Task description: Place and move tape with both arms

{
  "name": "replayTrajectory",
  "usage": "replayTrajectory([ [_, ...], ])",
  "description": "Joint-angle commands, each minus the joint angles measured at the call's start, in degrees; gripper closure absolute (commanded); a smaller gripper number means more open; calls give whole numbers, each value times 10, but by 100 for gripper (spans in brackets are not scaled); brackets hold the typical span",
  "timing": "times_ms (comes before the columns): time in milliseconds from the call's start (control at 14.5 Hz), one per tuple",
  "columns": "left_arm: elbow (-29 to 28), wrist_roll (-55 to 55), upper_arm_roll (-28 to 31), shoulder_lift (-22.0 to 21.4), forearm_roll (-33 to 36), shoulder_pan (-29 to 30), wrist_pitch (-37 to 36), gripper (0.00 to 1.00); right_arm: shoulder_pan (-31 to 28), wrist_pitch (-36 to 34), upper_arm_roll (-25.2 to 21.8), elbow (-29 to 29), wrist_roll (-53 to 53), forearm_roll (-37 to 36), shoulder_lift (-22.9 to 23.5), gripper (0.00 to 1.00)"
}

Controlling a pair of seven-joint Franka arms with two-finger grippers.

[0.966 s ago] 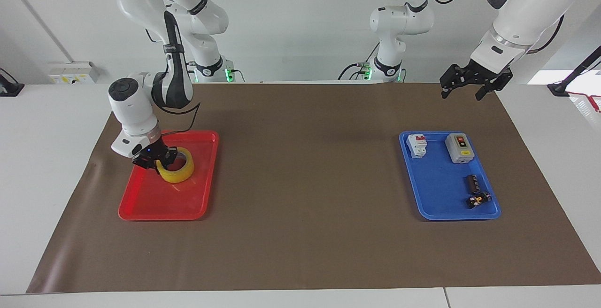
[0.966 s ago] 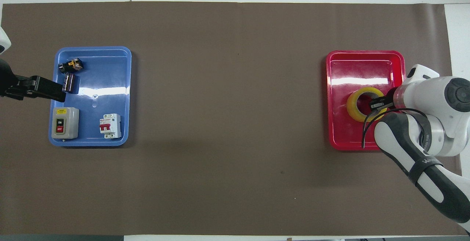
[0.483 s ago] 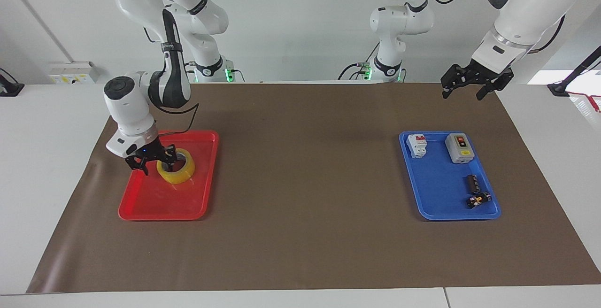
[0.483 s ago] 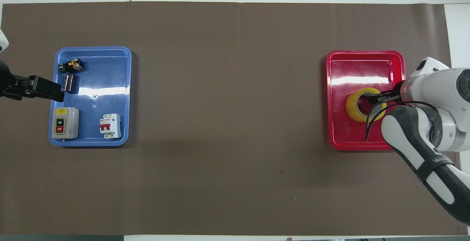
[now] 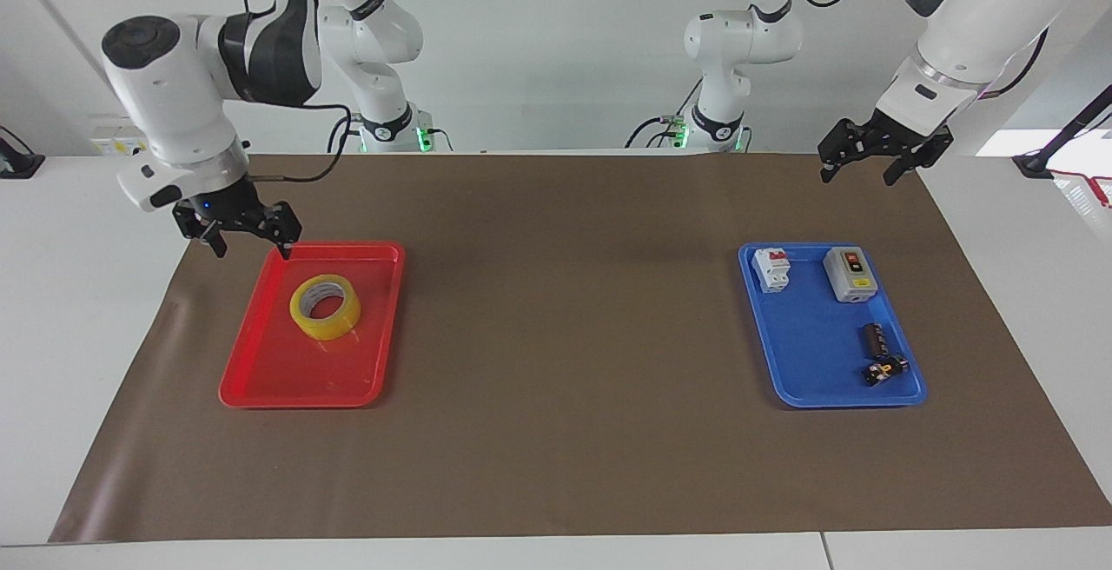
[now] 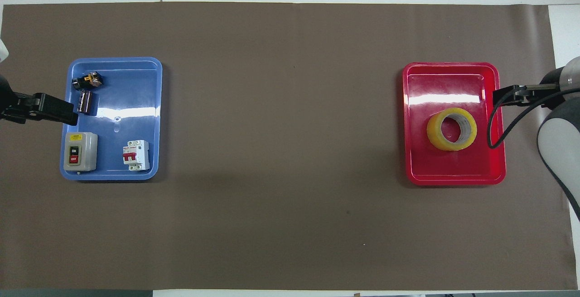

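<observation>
- Risen clear of the tape (image 5: 326, 307), the right tool (image 5: 248, 238) now hangs high over the red tray (image 5: 261, 361), its jaws spread wide and holding nothing.
- Released, the tape lies flat in the red tray, toward the right arm's end of the worktop (image 5: 556, 431).
- Waiting, the left tool (image 5: 857, 169) hovers above the brown mat, its jaws open and empty, at the end with the blue tray (image 5: 804, 379).
- That blue tray holds a switch box (image 5: 850, 275), a breaker (image 5: 771, 268) and small dark parts (image 5: 879, 353).
</observation>
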Motion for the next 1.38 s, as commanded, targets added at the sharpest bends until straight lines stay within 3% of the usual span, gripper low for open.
replayTrajectory([
  [0,-12,-3,1,-14,8,2,6,0,-3,-124,4,88,17,8,-13,0],
  [138,-12,-3,1,-14,8,2,6,0,-3,-207,3,148,19,20,-11,0],
  [276,-12,-3,0,-14,8,2,6,0,-2,-230,5,161,18,20,-16,0],
  [897,-12,-3,1,-14,8,2,6,0,48,-206,15,128,37,31,-34,0],
  [1034,-12,-3,1,-14,8,2,6,0,49,-181,15,102,41,31,-46,0],
  [1310,-12,-3,0,-14,8,2,6,0,42,-194,12,104,10,31,-45,0],
])
